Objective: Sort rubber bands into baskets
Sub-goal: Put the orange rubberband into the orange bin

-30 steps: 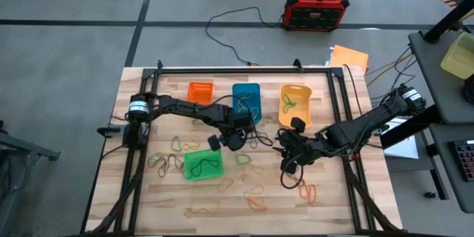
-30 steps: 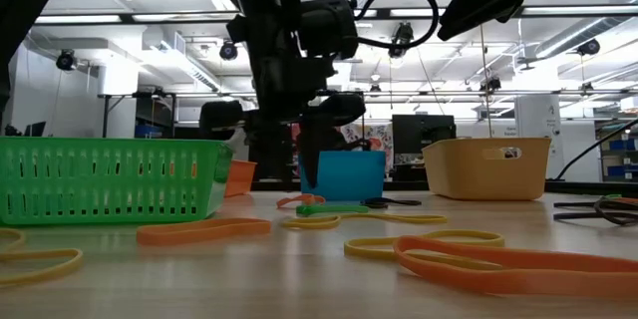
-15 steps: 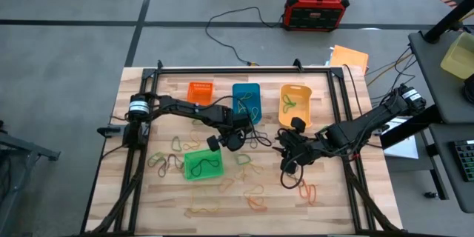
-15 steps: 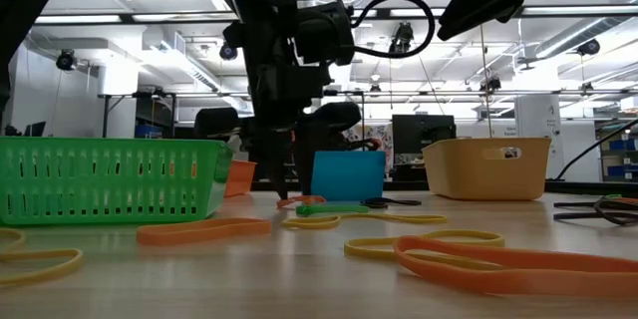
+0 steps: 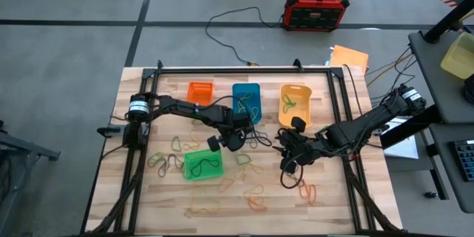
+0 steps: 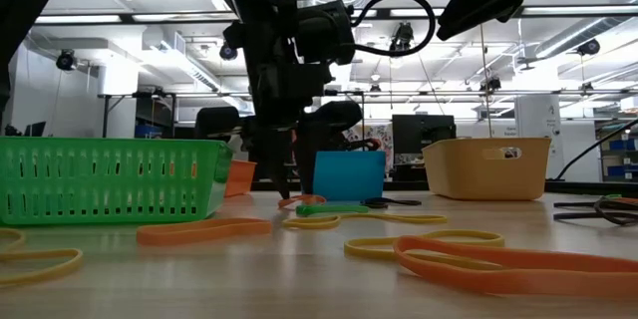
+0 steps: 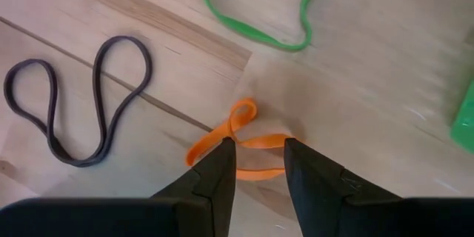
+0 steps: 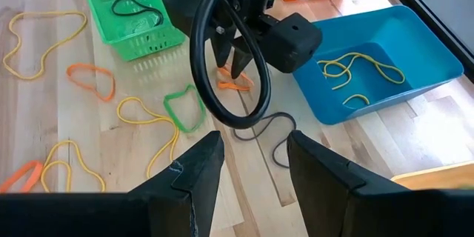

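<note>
My left gripper (image 7: 259, 155) (image 5: 233, 145) stands open, pointing steeply down between the green basket (image 5: 202, 164) and the blue basket (image 5: 246, 100). Its tips are at the tabletop on either side of a small orange rubber band (image 7: 244, 129) (image 8: 235, 84) that lies flat on the wood. My right gripper (image 8: 259, 163) (image 5: 284, 155) hangs open above the table, right of centre, with nothing between its fingers. The orange basket (image 5: 200, 91) and the yellow-orange basket (image 5: 294, 104) stand beside the blue one along the far edge. Yellow bands (image 8: 355, 67) lie in the blue basket and a dark band (image 8: 133, 7) in the green one. My left gripper comes from above, pointing steeply down, and its fingertips (image 7: 226, 152) flank the strands of the orange band's nearer end (image 7: 255, 144). The band lies flat on the table. Whether the fingers touch it, I cannot tell.
Loose bands lie scattered over the wood, among them a dark one (image 7: 74, 104), a green one (image 7: 259, 22) and orange and yellow ones near the front (image 6: 498, 259). A black cable loop (image 8: 222, 59) hangs from the left arm. A red-and-black box (image 5: 316, 7) sits on the floor beyond the table.
My left gripper has edged a little toward the table's left and down, so its fingertips now stand at the tabletop by the orange band. The band has stayed where it was.
</note>
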`<state>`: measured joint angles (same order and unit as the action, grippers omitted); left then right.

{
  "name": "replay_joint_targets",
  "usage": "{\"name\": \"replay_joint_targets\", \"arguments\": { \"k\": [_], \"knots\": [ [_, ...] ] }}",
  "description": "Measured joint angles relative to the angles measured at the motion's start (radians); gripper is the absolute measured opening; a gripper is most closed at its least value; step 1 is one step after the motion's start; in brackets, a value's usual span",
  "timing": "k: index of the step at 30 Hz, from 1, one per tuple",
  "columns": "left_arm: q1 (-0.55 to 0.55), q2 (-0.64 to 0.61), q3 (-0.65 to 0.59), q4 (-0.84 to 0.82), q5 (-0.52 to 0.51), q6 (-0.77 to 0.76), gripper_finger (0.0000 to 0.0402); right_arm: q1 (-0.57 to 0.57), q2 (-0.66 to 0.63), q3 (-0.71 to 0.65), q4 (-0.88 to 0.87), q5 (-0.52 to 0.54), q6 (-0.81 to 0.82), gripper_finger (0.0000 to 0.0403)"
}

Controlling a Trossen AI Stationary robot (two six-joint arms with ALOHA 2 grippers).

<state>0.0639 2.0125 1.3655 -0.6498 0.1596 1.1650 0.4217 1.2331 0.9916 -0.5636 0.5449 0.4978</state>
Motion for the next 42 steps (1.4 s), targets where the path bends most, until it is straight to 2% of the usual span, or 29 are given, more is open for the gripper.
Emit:
{"name": "replay_joint_targets", "arguments": {
  "k": [35,38,42],
  "knots": [
    [0.010,-0.001,-0.051,0.029,0.014,-0.002,0.0075,0.000,0.000,0.000,-0.002,0.006,-0.001,0.0146],
    [0.011,-0.001,-0.052,0.027,0.007,0.001,0.0059,0.000,0.000,0.000,-0.002,0.006,-0.001,0.0146],
    [0.016,-0.001,-0.053,0.024,-0.010,0.001,0.0014,0.000,0.000,0.000,-0.003,0.006,-0.002,0.0146]
  ]
}}
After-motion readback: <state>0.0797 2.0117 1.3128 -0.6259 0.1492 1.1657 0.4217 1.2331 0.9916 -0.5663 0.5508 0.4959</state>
